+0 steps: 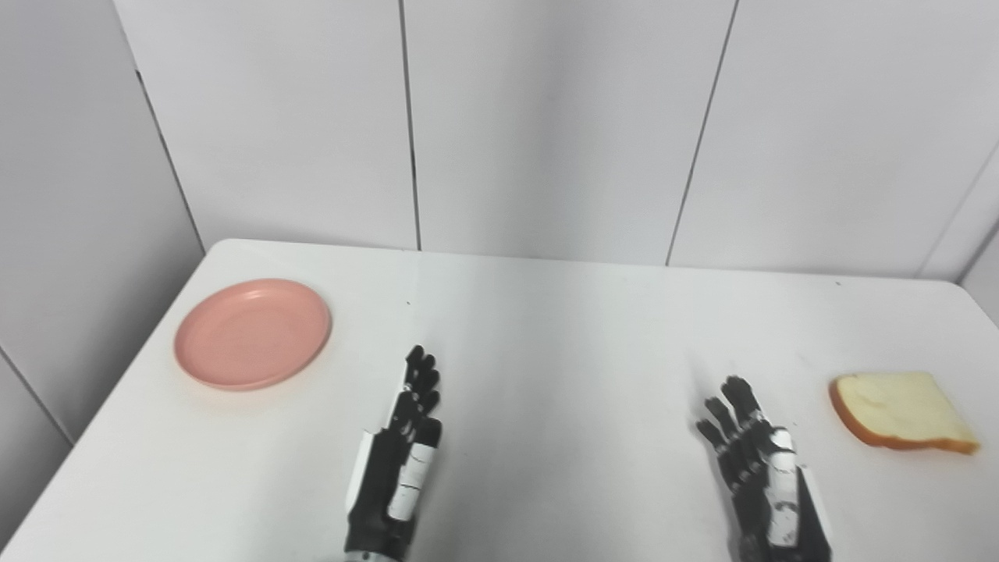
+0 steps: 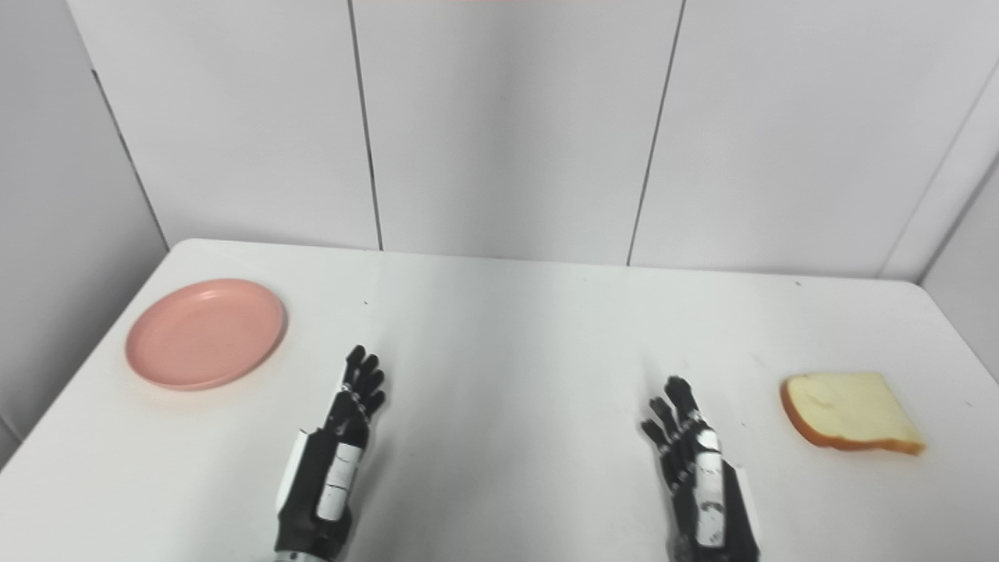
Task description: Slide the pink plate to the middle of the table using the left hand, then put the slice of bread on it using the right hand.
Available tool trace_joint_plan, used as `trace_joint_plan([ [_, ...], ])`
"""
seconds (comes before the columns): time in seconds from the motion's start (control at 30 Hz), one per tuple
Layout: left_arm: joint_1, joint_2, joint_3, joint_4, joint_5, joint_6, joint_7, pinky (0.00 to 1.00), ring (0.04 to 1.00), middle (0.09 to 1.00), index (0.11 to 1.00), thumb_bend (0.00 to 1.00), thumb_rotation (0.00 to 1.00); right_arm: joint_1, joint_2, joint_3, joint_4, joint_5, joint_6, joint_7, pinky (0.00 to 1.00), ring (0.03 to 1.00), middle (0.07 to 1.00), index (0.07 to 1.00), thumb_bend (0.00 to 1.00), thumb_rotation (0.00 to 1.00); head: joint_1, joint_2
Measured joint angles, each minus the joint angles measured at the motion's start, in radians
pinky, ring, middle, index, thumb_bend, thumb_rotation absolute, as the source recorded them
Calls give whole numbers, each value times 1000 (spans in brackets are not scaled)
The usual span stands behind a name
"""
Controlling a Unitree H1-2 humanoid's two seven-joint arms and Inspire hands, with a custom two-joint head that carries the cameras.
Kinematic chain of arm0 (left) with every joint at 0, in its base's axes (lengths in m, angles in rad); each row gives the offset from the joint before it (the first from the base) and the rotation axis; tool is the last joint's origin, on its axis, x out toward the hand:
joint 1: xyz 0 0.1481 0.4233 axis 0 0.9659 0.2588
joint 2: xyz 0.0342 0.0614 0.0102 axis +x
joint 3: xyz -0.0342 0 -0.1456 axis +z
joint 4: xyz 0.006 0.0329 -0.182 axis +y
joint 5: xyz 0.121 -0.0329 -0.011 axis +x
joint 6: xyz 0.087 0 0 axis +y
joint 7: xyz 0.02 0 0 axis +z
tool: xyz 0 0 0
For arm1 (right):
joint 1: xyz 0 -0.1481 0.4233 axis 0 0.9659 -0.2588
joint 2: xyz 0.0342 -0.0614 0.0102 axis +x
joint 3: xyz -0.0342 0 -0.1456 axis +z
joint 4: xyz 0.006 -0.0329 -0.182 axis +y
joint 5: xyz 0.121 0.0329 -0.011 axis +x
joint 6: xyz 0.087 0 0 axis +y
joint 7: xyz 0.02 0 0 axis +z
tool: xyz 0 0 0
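Note:
A round pink plate lies empty on the white table at the far left. A slice of white bread with a tan crust lies flat at the right side. My left hand is open, fingers stretched forward, low over the table to the right of and nearer than the plate, apart from it. My right hand is open, fingers spread, left of the bread and not touching it. Both hands hold nothing.
Grey panelled walls stand close behind the table's far edge and along its left side. The table's left edge runs just beside the plate.

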Motion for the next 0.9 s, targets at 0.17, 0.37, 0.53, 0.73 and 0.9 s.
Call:
trace_joint_plan([
  [0.17, -2, -3, 0, 2, 1, -1, 0, 975, 995, 1000, 1000, 804, 888, -4, -2, 0, 2, 0, 0, 0, 921, 946, 977, 941, 720, 1000, 2, 8],
  [0.37, -6, -10, 3, 8, 12, -1, 2, 989, 999, 1000, 1000, 809, 890, -7, -5, -4, 6, 20, 0, 7, 974, 972, 994, 951, 713, 1000, 29, 0],
  [0.53, -13, -19, 3, 16, 22, -5, 4, 984, 997, 1000, 1000, 816, 889, -12, -10, -8, 11, 38, 0, 14, 998, 985, 1000, 971, 684, 1000, 38, -18],
  [0.73, -35, -42, 5, 50, 10, -53, 11, 951, 953, 974, 1000, 834, 876, -36, -29, -17, 36, 34, -8, 16, 977, 969, 989, 954, 680, 1000, 31, -37],
  [0.9, -30, -52, 58, 16, -93, -44, 15, 872, 857, 855, 940, 915, 848, -37, -22, -16, 30, 34, -9, 14, 954, 950, 958, 928, 675, 1000, 18, -32],
])
